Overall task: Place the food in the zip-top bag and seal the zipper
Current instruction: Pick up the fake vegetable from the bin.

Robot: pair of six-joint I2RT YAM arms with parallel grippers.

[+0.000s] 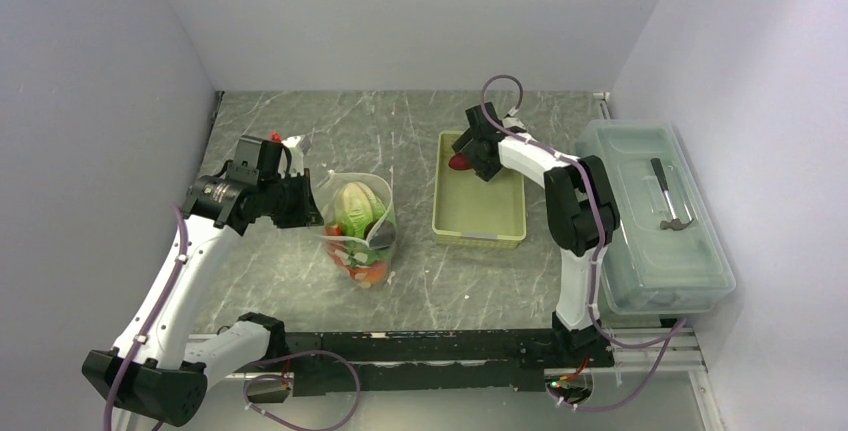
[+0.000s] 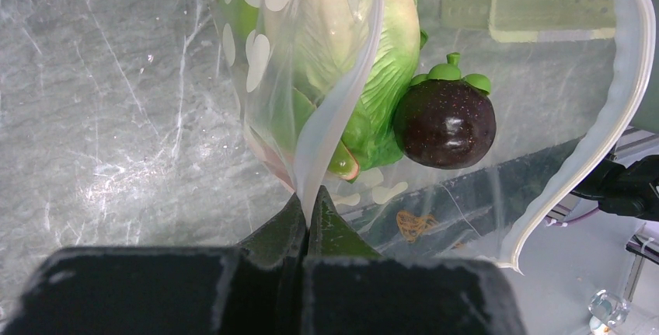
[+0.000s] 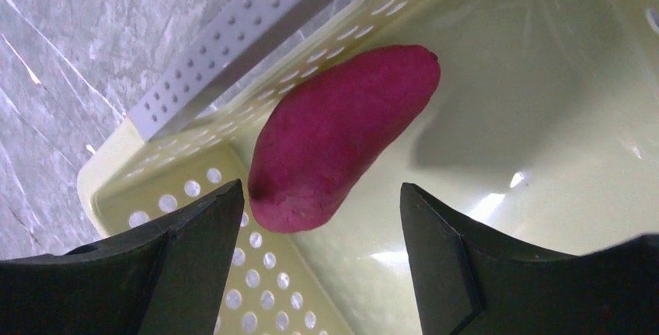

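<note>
The zip-top bag stands open left of centre, holding food: green lettuce on top and red and green pieces lower down. My left gripper is shut on the near strip of the zipper at the bag's mouth. The zipper's other strip bows away to the right. In the left wrist view the lettuce and a dark purple round fruit show through the bag. My right gripper hangs open over a red-purple oblong food piece in the far-left corner of the yellow-green basket.
A clear lidded plastic box with a small hammer on its lid stands at the right, close beside my right arm. The basket's perforated wall and its grey handle sit just beside my right gripper's left finger. Walls enclose the grey marbled table.
</note>
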